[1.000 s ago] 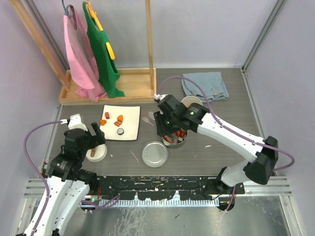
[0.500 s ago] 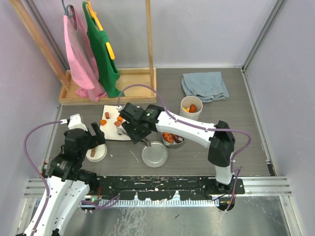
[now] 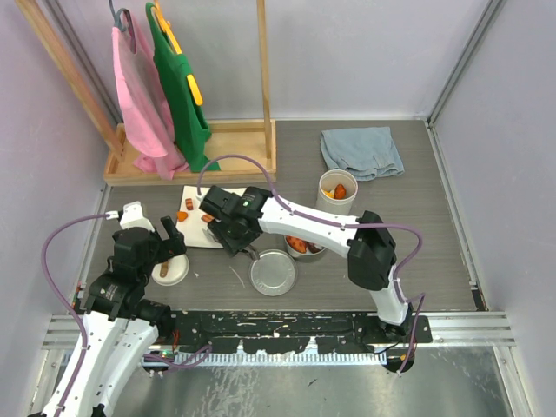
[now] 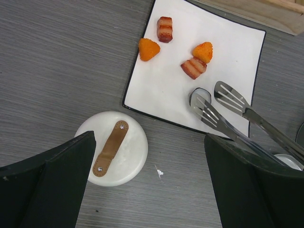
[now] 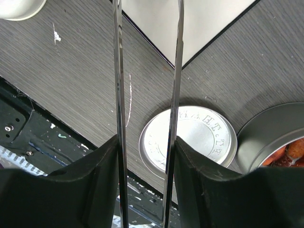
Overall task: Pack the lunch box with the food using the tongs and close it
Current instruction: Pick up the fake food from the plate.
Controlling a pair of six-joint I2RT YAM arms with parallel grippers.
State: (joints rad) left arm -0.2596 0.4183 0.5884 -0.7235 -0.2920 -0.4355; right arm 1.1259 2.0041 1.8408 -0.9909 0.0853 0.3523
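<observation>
My right gripper (image 3: 232, 233) (image 5: 145, 156) holds the grey tongs (image 5: 118, 95), both thin arms between its fingers. The tongs' slotted tips (image 4: 216, 102) hover open over the white square plate (image 4: 161, 90), beside a black-and-white piece (image 4: 200, 96). Two orange (image 4: 148, 49) and two red-brown pieces (image 4: 193, 68) of food also lie on that plate. The steel tin (image 3: 308, 246) and the white tub (image 3: 337, 191) both hold food. The flat steel lid (image 3: 274, 272) (image 5: 199, 142) lies on the table. My left gripper (image 3: 165, 249) (image 4: 152, 187) hovers open above the white lid with the brown handle (image 4: 112, 148).
A wooden rack (image 3: 217, 148) with pink and green cloths hanging stands at the back left. A folded blue towel (image 3: 362, 150) lies at the back right. The black rail (image 5: 28, 142) at the table's near edge runs just below the steel lid.
My right arm has swung left from the steel tin to the plate, carrying the tongs, and the tongs have spread slightly. The left arm has not moved.
</observation>
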